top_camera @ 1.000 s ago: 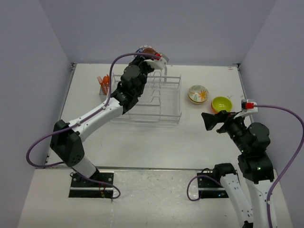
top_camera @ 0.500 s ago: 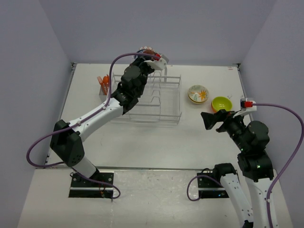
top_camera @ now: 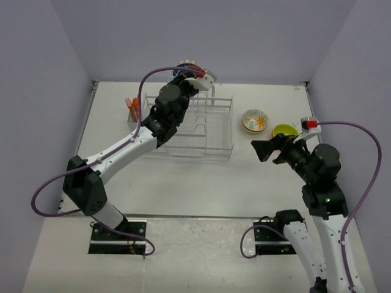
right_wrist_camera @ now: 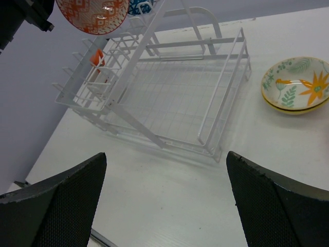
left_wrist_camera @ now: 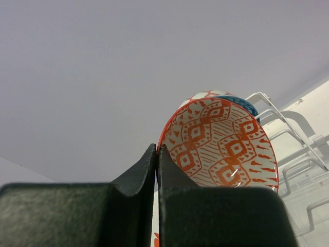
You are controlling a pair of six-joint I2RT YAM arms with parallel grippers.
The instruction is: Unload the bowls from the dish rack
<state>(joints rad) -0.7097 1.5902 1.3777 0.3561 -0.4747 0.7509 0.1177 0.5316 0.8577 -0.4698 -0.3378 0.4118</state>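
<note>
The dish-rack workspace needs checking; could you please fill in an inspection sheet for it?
Surface: white table, no spills seen.
Job's things: large white wire dish rack, basket floor empty; white bowl with orange-red pattern held aloft over the rack's slotted end; dark blue bowl behind it, seating unclear; cream floral bowl and yellow-green bowl on the table right of the rack.
Clutter: orange utensils in a small cup, left of the rack.
Grippers: left pincer shut on the patterned bowl's rim; right pincer open, empty.
Cables: purple cable along each arm, hanging loose.
Surroundings: plain lilac walls; nothing else seen.
</note>
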